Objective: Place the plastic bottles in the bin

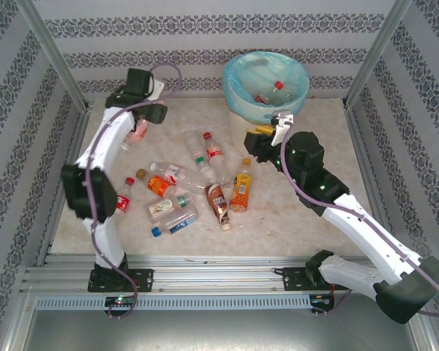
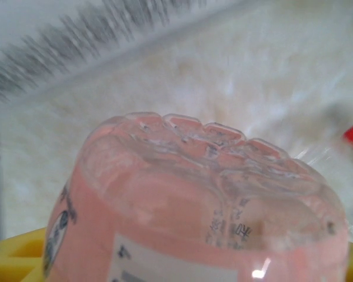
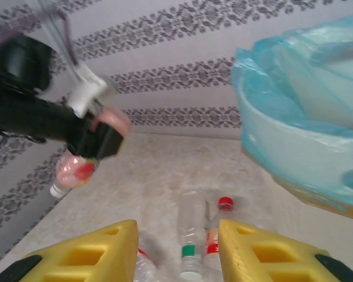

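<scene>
My left gripper (image 1: 148, 121) is shut on a pink bottle (image 1: 137, 134) and holds it above the table's far left. The pink bottle (image 2: 206, 205) looms close in the left wrist view, between yellow fingers (image 2: 17, 258). The right wrist view catches the same bottle (image 3: 76, 167) hanging from that arm. My right gripper (image 1: 257, 139) hovers open beside the bin (image 1: 234, 95), nothing between its fingers (image 3: 88, 252). The bin (image 3: 294, 135), lined with a blue-green bag, holds a red-capped bottle (image 1: 278, 85). Several bottles lie mid-table, among them an orange one (image 1: 240, 191) and a brown one (image 1: 218, 203).
Under the right gripper lie a clear green-labelled bottle (image 3: 191, 235) and a red-capped bottle (image 3: 220, 229). A red-labelled bottle (image 1: 124, 199) rests near the left arm, and a blue-capped bottle (image 1: 175, 223) lies near the front. Patterned walls and metal posts enclose the table.
</scene>
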### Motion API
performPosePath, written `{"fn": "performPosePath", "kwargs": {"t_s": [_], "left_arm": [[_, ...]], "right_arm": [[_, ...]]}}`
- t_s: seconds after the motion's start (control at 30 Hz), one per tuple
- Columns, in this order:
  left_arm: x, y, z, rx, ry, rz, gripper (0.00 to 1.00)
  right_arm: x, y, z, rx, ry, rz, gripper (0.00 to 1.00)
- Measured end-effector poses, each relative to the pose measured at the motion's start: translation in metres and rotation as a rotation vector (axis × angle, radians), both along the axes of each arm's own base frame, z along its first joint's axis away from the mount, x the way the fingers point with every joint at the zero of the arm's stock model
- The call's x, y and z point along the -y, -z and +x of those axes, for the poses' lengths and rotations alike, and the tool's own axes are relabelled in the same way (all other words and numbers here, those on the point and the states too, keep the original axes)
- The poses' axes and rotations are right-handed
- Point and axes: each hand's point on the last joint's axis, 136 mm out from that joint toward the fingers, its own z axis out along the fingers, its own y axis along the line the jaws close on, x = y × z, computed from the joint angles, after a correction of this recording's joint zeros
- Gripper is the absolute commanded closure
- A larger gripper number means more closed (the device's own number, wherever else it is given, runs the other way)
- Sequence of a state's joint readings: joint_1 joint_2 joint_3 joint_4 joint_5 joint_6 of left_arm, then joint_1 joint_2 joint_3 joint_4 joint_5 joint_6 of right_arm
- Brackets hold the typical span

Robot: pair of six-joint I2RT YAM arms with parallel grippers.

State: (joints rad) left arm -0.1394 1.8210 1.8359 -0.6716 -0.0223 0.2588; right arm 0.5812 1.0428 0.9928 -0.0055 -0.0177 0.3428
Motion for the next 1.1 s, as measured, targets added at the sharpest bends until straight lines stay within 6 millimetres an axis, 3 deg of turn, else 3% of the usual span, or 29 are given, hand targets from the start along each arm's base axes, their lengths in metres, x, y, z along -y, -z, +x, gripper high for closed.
{"fn": "performPosePath", "kwargs": {"t_s": [0.07,0.13,0.2,0.27,0.33,0.53,0.63,0.9,1.1], "left_arm": [[0.016,-0.054,-0.029,0.168,0.055,-0.013,0.37],[0.043,-0.087,-0.066,0.304,0.151,-0.036,0.36],[0.078,-0.105,-0.108,0.414,0.288,-0.068,0.37],[0.113,-0.109,-0.152,0.495,0.442,-0.123,0.39],[0.131,-0.101,-0.182,0.524,0.536,-0.163,0.4],[0.166,-0.076,-0.232,0.547,0.713,-0.217,0.39],[0.175,-0.075,-0.247,0.548,0.77,-0.236,0.4],[0.17,-0.093,-0.251,0.612,0.751,-0.267,0.39],[0.166,-0.091,-0.254,0.641,0.729,-0.274,0.34]], "right_arm": [[-0.012,-0.007,-0.009,0.006,-0.049,0.009,0.58],[-0.023,-0.015,-0.018,0.014,-0.105,0.022,0.58],[-0.037,-0.024,-0.029,0.027,-0.169,0.037,0.57],[-0.053,-0.036,-0.042,0.043,-0.247,0.053,0.55],[-0.071,-0.044,-0.058,0.056,-0.33,0.064,0.51],[-0.116,-0.043,-0.092,0.068,-0.495,0.04,0.42],[-0.131,-0.036,-0.099,0.07,-0.528,0.009,0.37],[-0.143,-0.052,-0.103,0.151,-0.504,-0.039,0.3],[-0.146,-0.046,-0.101,0.167,-0.479,-0.095,0.26]]}}
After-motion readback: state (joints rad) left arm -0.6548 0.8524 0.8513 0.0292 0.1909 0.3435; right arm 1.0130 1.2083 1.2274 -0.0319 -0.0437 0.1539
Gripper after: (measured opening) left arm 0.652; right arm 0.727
